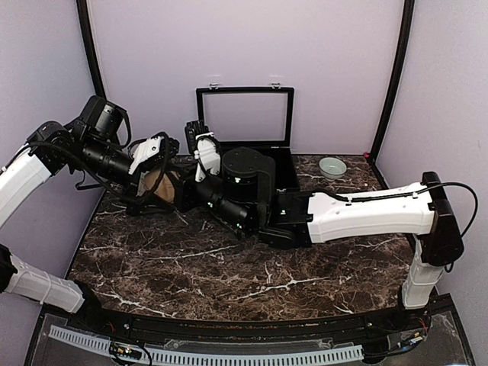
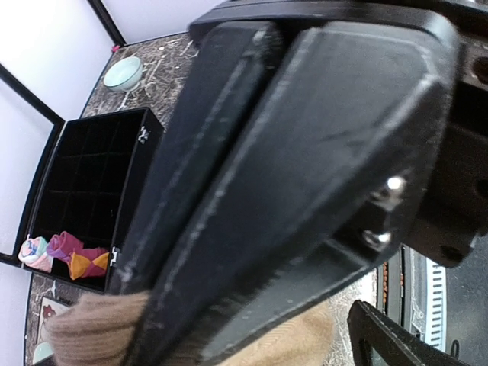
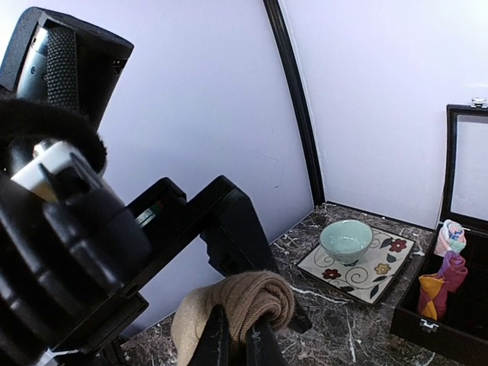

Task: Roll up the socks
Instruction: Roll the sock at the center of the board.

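– While the left gripper hangs over the veined brown marble table, what is it holding?
– Nothing: its blocky black fingers are wide open by the tan socks, a soft ribbed knit rolled into a rounded lump above the marble.
– And the right gripper?
– Its 2 slim fingers pinch the curled edge of that same roll, drawn almost together on the fabric.
– Further right?
– A black box with a grid of square cells, its clear-panelled lid upright. The maroon socks, orange toe showing, lie bunched in a cell at its left end, just beside a pink and light-blue bundle. A smooth pale-green bowl sits well right.
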{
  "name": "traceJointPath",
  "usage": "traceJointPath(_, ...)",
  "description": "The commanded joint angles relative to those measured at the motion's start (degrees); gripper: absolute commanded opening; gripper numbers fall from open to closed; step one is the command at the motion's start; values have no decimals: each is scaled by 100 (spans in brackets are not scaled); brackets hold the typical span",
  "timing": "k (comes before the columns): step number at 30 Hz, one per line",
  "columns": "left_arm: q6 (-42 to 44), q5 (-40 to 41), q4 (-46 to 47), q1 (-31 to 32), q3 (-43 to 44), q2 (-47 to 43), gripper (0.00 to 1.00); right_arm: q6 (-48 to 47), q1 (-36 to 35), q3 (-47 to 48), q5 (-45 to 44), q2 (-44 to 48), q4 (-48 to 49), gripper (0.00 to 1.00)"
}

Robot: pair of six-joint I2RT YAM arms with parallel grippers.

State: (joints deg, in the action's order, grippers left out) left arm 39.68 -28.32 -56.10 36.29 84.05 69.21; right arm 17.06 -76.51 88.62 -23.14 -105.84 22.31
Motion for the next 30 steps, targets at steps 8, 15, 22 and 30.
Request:
traceJointPath(8, -634, 1040, 740, 26, -181, -108, 90, 178, -34, -46, 101, 190, 551, 0)
traceJointPath(15, -557, 2171, 1138, 27, -229, -71, 51, 490, -45, 115, 137, 114, 456, 0)
traceJointPath(22, -317, 2578, 1271, 50, 39, 63, 55, 941, -61, 377, -106, -90, 62, 0)
traceJointPath(30, 286, 3096, 1872, 157, -439, -315, 15, 1480, -53, 529, -556, -153, -584, 0)
